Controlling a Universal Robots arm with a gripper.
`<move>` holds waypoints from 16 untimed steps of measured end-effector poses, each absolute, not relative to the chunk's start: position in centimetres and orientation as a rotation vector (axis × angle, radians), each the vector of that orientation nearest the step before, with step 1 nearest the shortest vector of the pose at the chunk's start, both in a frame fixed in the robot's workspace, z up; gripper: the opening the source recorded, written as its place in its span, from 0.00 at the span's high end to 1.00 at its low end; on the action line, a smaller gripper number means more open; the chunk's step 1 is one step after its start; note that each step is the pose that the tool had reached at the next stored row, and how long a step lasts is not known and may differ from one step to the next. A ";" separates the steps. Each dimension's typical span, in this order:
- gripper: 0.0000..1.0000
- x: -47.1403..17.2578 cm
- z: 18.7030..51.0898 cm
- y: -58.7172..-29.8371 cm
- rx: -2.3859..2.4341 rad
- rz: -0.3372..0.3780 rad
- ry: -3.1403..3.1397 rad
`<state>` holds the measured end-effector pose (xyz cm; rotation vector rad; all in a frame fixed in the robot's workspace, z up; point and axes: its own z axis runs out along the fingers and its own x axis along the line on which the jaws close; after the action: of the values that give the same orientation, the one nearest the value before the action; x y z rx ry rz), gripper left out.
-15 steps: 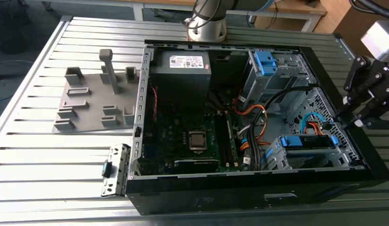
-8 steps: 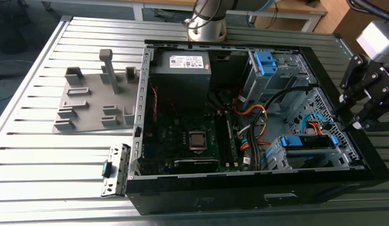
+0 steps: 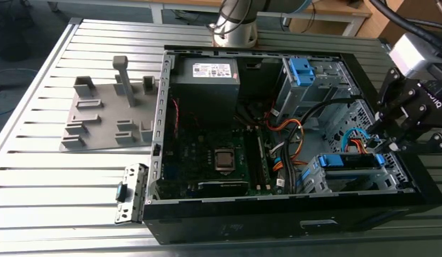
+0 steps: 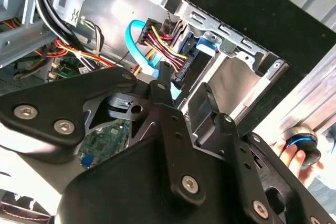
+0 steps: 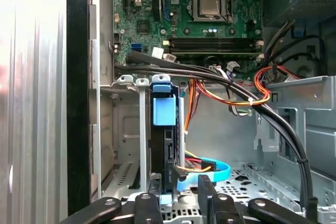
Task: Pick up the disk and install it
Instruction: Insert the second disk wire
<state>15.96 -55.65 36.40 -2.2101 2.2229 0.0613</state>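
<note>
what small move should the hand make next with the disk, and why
Probably a short, gentle push along the slot. The disk stands in the drive bay with its blue rail at the bay's mouth, cables run to its end, and the hand sits right at that end. Whether it is fully seated I cannot tell.

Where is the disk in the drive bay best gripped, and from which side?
Probably across the flat faces of the disk at its exposed cabled end, coming through the open side of the case: it stands on edge in the metal bay, whose walls cover the rest.
</note>
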 end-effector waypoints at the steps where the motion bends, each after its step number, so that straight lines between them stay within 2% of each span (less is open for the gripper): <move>1: 0.59 15.9 36.3 -55.7 -2.210 0.061 2.223; 9: 0.60 15.9 36.3 -55.7 -2.210 0.061 2.223; 10: 0.66 15.9 36.3 -55.7 -2.210 0.061 2.223; 11: 0.66 15.9 36.3 -55.7 -2.210 0.061 2.223; 13: 0.78 15.9 36.3 -55.7 -2.210 0.061 2.223; 16: 0.84 15.9 36.3 -55.7 -2.210 0.061 2.223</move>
<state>15.93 -55.72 36.33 -2.2102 2.2228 0.0613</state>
